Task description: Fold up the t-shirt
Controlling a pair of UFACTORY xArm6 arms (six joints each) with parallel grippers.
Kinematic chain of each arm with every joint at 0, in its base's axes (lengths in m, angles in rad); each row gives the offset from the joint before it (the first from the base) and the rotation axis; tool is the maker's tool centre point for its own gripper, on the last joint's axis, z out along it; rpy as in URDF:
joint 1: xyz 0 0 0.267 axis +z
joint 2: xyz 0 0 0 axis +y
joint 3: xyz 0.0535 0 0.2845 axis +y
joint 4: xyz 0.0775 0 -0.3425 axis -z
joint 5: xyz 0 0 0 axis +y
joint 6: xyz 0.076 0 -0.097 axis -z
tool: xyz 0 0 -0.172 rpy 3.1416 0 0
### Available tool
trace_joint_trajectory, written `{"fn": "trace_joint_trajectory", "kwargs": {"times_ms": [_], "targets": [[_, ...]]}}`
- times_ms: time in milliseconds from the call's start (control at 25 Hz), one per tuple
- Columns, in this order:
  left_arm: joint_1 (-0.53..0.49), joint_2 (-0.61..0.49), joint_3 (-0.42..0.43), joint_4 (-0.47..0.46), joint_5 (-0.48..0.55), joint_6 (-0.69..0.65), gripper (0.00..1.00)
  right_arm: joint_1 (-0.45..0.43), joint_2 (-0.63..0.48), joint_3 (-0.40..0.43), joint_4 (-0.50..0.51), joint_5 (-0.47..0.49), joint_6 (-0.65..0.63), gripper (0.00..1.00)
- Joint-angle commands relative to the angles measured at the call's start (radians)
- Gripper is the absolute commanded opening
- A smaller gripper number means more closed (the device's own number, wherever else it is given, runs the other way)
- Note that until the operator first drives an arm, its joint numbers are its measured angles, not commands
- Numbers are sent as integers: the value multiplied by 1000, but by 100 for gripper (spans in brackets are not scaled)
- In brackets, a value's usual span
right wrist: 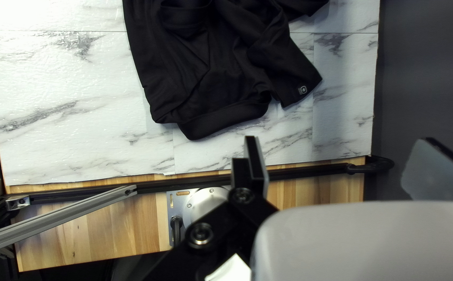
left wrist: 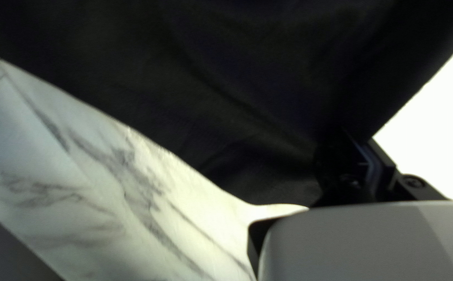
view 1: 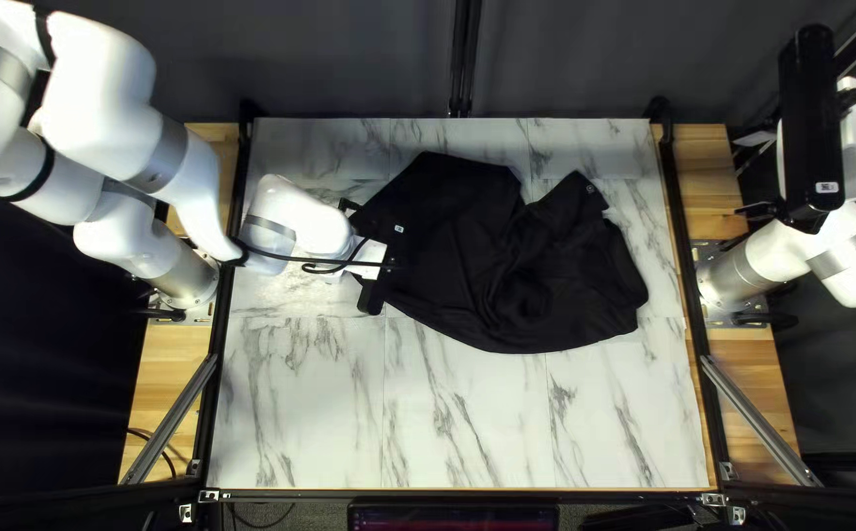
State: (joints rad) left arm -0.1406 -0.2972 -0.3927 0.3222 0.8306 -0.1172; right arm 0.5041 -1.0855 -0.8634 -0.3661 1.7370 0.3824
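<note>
Dark curtain (view 1: 320, 69) hangs behind the far edge of a marble-patterned table (view 1: 467, 423). On the middle of that table, toward the far side, lies the black t-shirt (view 1: 492, 261), its long axis running left to right and slanting a little nearer at its right end. Its left part is fairly smooth; its right part is bunched into folds, with the marked corner (view 1: 590, 189) pointing far and right.

My left gripper (view 1: 391, 265) is at the shirt's left end, so the body of cloth lies to its right. It looks drawn narrow, with cloth pinched in it; one side is hidden. My right gripper (right wrist: 346, 156) is wide and holds nothing, raised toward the table's right side and well apart from the shirt, which lies to its left.

The left arm (view 1: 93, 98) is therefore the nearer one, and the coming move, I judge, turns on that grip: spreading means working along the long axis, drawing the left end leftward. Pulling left could still drag the bunched part along instead of opening it.
</note>
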Motion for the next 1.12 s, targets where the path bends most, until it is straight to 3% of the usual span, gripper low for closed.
{"fn": "trace_joint_trajectory", "kwargs": {"times_ms": [40, 480, 680, 960, 1000, 1040, 1080, 1120], "targets": [[-75, -35, -10, -17, 86, -70, 0, 0, 0, 0, 0, 0, 0, 100], [-343, 22, -131, -175, 310, -307, 0, 0, 0, 0, 0, 0, 0, 100], [-461, 34, -144, -248, 324, -422, 0, 0, 0, 0, 0, 0, 0, 100], [-512, 42, -129, -292, 304, -471, 0, 0, 0, 0, 0, 0, 0, 100], [-512, 45, -131, -293, 302, -462, 13, 0, 0, 0, 0, 0, 0, 100], [-508, 53, -142, -294, 302, -448, 61, 0, 0, 0, 0, 0, 0, 100], [-505, 57, -154, -294, 305, -434, 100, 0, 0, 0, 0, 0, 0, 100], [-502, 55, -161, -293, 311, -425, 100, 0, 0, 0, 0, 0, 0, 100]]}}
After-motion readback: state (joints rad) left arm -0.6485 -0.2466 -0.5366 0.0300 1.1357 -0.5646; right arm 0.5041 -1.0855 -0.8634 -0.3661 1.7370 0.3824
